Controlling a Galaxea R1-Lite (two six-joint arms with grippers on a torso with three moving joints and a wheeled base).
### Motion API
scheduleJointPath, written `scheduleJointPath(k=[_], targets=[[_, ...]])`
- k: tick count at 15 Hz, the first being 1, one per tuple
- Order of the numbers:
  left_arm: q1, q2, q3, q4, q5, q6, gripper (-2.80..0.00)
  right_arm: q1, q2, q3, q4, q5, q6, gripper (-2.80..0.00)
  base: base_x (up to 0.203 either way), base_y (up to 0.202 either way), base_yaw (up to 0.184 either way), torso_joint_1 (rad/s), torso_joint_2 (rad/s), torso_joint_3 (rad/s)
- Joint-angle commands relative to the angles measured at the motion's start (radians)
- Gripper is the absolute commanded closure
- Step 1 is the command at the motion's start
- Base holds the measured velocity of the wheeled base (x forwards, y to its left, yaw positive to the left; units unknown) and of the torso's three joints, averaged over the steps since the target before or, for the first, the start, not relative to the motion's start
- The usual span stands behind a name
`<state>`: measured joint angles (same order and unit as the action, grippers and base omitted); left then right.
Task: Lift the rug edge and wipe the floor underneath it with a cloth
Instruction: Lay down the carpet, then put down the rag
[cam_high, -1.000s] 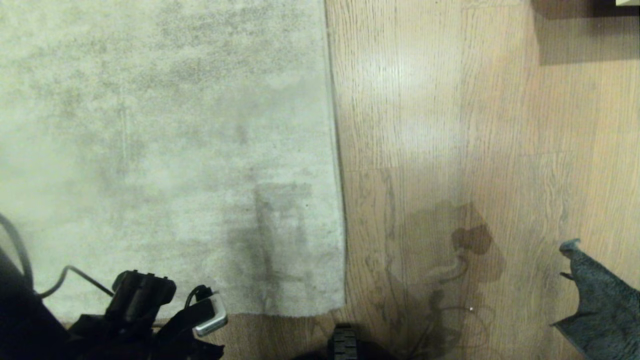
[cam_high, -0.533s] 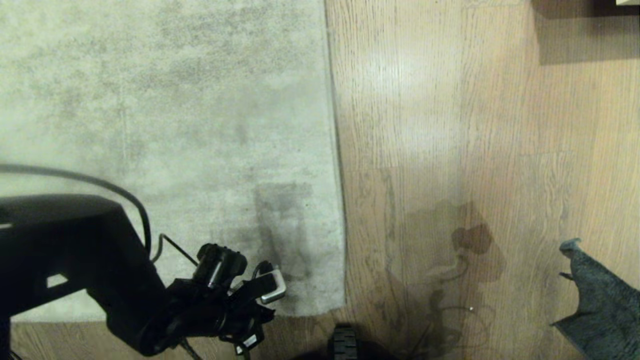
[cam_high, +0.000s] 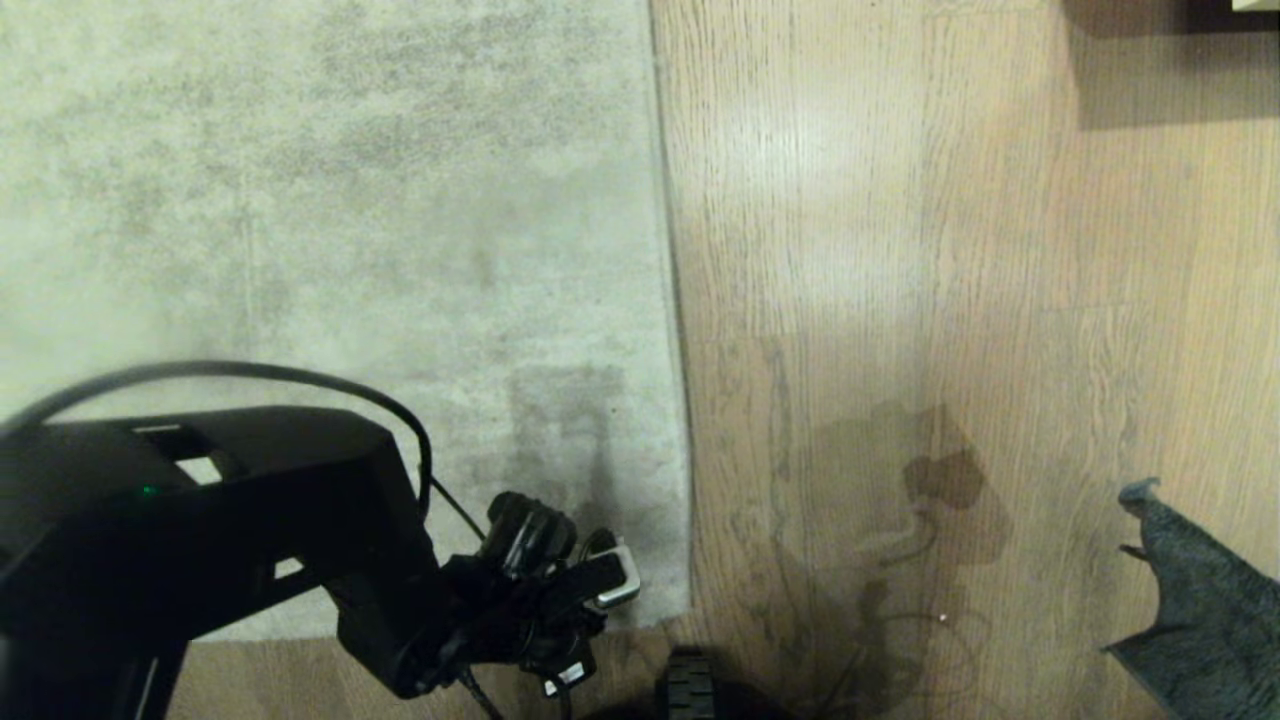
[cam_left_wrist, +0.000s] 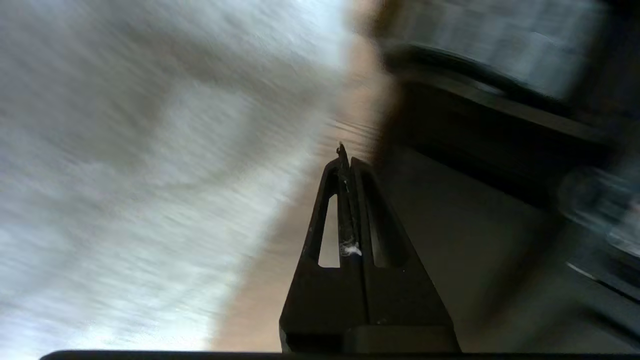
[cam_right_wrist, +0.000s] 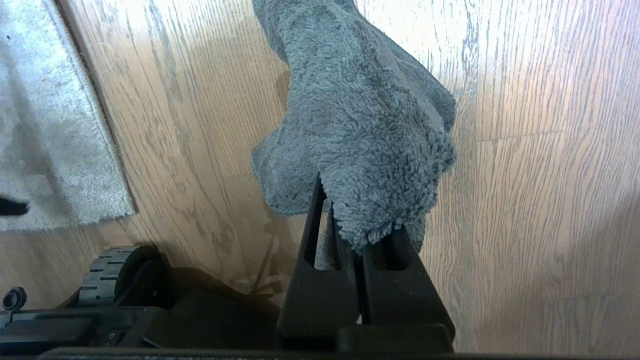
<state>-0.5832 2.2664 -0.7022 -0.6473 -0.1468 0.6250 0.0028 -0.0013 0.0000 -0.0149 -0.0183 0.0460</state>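
Observation:
The pale grey mottled rug (cam_high: 330, 250) lies flat on the left, its dark-trimmed edge running down the middle of the head view. Light wood floor (cam_high: 950, 250) fills the right. My left arm (cam_high: 200, 520) reaches over the rug's near edge, with its wrist just inside the near right corner. In the left wrist view the left gripper (cam_left_wrist: 346, 159) is shut and empty, above the blurred rug (cam_left_wrist: 125, 175) and a strip of floor (cam_left_wrist: 280, 240). My right gripper (cam_right_wrist: 356, 250) is shut on the grey-teal fuzzy cloth (cam_right_wrist: 360, 125), which hangs over bare floor at the lower right (cam_high: 1200, 610).
A wheel of my base (cam_high: 688, 690) sits at the bottom centre, just beyond the rug's corner. A dark piece of furniture and its shadow (cam_high: 1170, 60) occupy the far right corner. A black cable (cam_high: 300, 375) loops over the left arm.
My left arm has swung in from the bottom left and moved right along the rug's near edge toward its corner. The right gripper and the cloth have stayed still.

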Motion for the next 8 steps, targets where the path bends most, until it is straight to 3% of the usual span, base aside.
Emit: scheduleJointPath(k=[1,4,8], targets=[[-0.005,0.052,-0.04,-0.031,0.071,0.059,0.0,0.0,0.001,0.0,0.0,0.0,0.0,0.0,0.0,0.0,0.0,0.0,0.0,0.0],[0.003,0.075,-0.1,-0.05,0.092,0.14,0.0,0.0,0.001,0.0,0.0,0.0,0.0,0.0,0.0,0.0,0.0,0.0,0.0,0.0],[-0.01,0.104,-0.161,-0.052,0.087,0.154,0.0,0.0,0.001,0.0,0.0,0.0,0.0,0.0,0.0,0.0,0.0,0.0,0.0,0.0]])
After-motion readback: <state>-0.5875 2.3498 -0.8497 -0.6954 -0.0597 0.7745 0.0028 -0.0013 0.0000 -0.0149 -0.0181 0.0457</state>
